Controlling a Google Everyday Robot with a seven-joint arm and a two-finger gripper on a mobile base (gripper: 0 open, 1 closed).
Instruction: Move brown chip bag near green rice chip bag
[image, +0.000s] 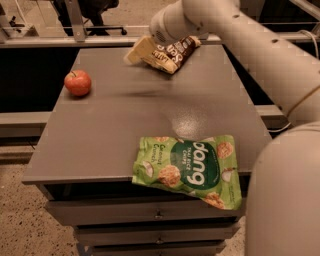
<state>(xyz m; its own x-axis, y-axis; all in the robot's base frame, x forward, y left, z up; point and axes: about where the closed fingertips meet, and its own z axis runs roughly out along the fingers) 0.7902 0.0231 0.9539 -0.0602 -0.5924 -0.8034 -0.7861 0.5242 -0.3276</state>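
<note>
The brown chip bag lies at the far edge of the table, dark brown with cream edges and white lettering. My gripper is down over the bag's left end, and the wrist covers its top part. The green rice chip bag lies flat at the table's near right, with its lower corner hanging over the front edge. The two bags are far apart.
A red apple sits at the far left of the grey table. My arm sweeps in from the right foreground over the table's right side. Drawers are under the front edge. A rail runs behind the table.
</note>
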